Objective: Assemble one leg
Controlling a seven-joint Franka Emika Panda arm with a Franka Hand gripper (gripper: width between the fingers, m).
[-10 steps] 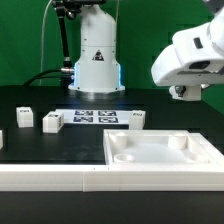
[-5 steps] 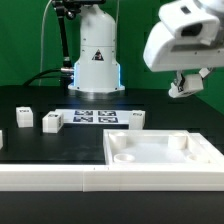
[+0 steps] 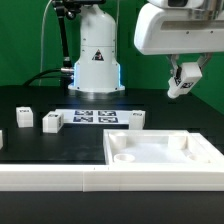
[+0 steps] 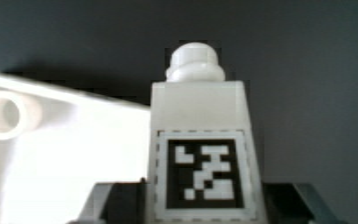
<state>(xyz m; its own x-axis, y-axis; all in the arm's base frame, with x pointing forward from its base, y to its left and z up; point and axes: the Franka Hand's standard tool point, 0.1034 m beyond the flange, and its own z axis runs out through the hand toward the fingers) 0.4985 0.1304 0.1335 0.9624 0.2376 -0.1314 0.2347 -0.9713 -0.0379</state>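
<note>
The black bench top (image 3: 60, 148) carries a large flat white panel (image 3: 160, 153) at its near corner on the exterior view's right. A round socket (image 3: 124, 158) sits in a corner of this panel. The marker board (image 3: 95, 116) lies flat toward the far edge, about in the middle. A first white block (image 3: 24, 119) and a second white block (image 3: 52, 122) stand between the board and the exterior view's left edge. A third white block (image 3: 136, 119) stands just beside the board on the other side. A white rail (image 3: 50, 178) runs along the near edge.

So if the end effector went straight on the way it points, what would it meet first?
The end effector holds the leg, whose peg leads toward the black table, beside the white panel. Likely table first; depth unclear.
</note>
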